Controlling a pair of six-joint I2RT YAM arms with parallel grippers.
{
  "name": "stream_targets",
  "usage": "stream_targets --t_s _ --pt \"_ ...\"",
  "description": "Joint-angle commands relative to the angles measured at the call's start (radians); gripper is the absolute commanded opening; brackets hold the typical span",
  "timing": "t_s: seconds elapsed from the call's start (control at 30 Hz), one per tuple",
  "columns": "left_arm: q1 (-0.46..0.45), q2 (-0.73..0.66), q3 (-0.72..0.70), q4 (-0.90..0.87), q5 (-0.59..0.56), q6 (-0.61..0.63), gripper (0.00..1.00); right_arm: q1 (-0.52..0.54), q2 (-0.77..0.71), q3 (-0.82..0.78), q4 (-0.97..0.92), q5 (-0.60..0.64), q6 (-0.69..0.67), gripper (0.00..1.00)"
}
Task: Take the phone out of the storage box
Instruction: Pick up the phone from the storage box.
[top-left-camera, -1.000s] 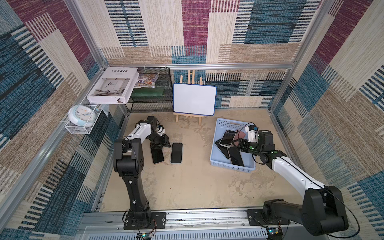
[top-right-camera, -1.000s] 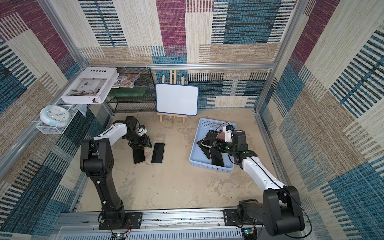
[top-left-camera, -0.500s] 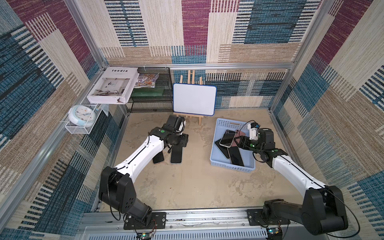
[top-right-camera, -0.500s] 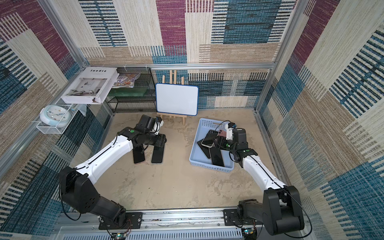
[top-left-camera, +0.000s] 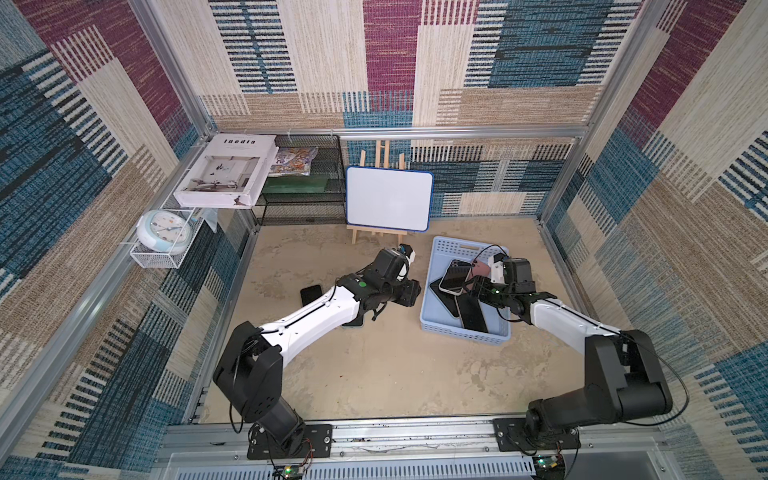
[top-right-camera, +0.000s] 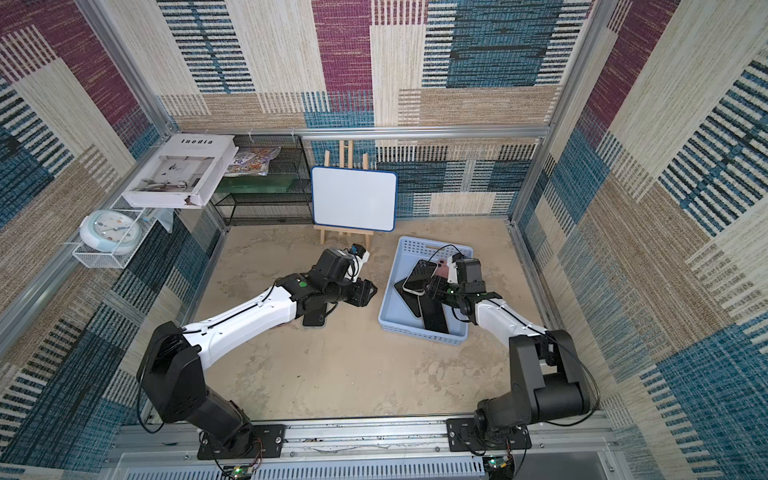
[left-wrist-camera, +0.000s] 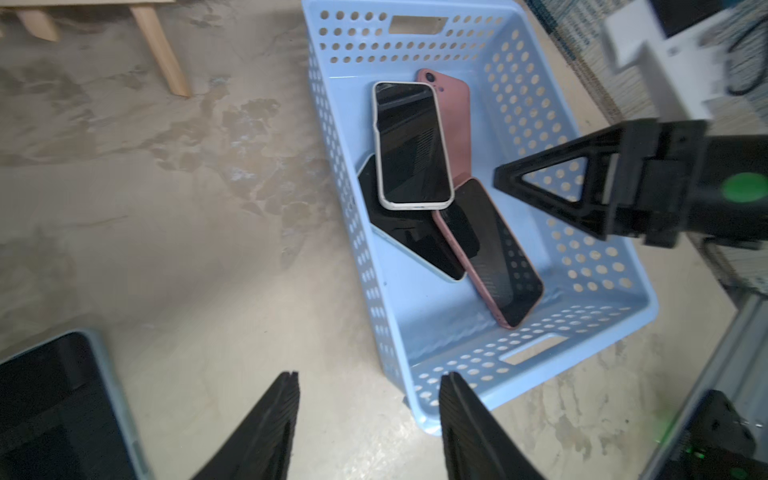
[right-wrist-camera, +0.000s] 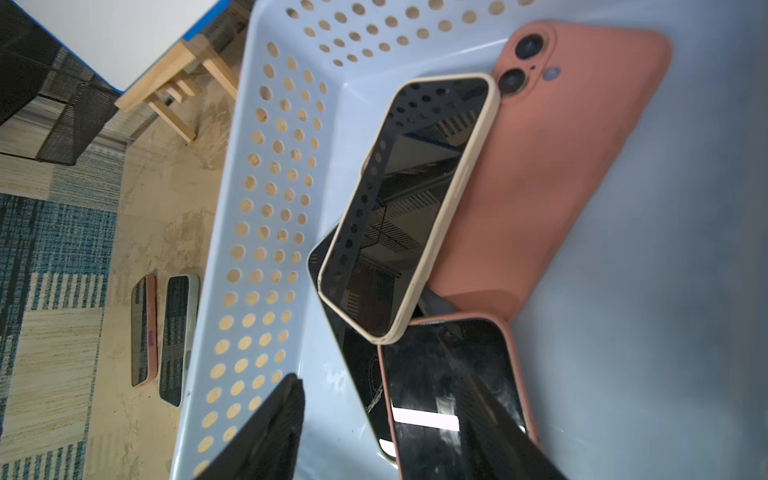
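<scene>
The pale blue storage box (top-left-camera: 462, 335) (top-right-camera: 420, 333) stands right of centre in both top views. Several phones lie overlapping in it: a cream-cased phone (right-wrist-camera: 409, 208) (left-wrist-camera: 411, 145) on top, a pink one (right-wrist-camera: 552, 166) lying face down, a dark one (left-wrist-camera: 409, 245), and a pink-cased one (right-wrist-camera: 453, 374) lying screen up. My right gripper (right-wrist-camera: 382, 378) (top-left-camera: 478, 287) hovers open inside the box over the last two and grips nothing. My left gripper (left-wrist-camera: 370, 376) (top-left-camera: 410, 293) is open and empty above the floor, just outside the box's left wall.
Two phones (right-wrist-camera: 143, 330) (right-wrist-camera: 176, 338) lie on the floor left of the box, partly under my left arm (top-left-camera: 324, 316). At the back stand a whiteboard on an easel (top-left-camera: 388, 203) and a black mesh rack (top-left-camera: 303, 195). A clock (top-left-camera: 164, 230) sits in a white wire basket.
My left arm has swung from the floor phones rightward to the box's left side. Both grippers have narrowed a little. The right gripper stays over the phones in the box.
</scene>
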Motion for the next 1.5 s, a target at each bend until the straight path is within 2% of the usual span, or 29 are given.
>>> stream_targets --t_s 0.0,0.2,0.43,0.6,0.83,1.03,1.23,1.33,1.47 --pt "-0.024 0.041 0.033 0.064 0.015 -0.051 0.58 0.0 0.068 0.03 0.071 -0.006 0.075 0.6" --pt "-0.064 0.107 0.086 0.037 0.003 -0.055 0.61 0.0 0.174 0.072 0.129 0.03 0.138 0.59" --pt "-0.079 0.11 0.103 0.015 -0.003 -0.049 0.61 -0.001 0.254 0.101 0.177 0.039 0.181 0.57" --pt "-0.081 0.089 0.102 0.0 -0.008 -0.041 0.61 -0.003 0.315 0.122 0.225 0.002 0.21 0.55" --pt "-0.081 0.064 0.086 -0.007 -0.015 -0.04 0.61 -0.007 0.393 0.122 0.399 -0.069 0.274 0.53" --pt "-0.082 0.057 0.076 -0.014 -0.006 -0.038 0.61 -0.008 0.383 0.084 0.518 -0.073 0.31 0.38" --pt "-0.085 0.049 0.068 -0.004 0.004 -0.051 0.6 -0.01 0.369 0.079 0.55 -0.087 0.3 0.22" --pt "-0.087 0.043 0.063 -0.003 0.005 -0.053 0.6 -0.01 0.373 0.077 0.583 -0.11 0.307 0.19" --pt "-0.087 0.039 0.059 -0.006 0.0 -0.056 0.6 -0.01 0.391 0.083 0.614 -0.131 0.321 0.21"
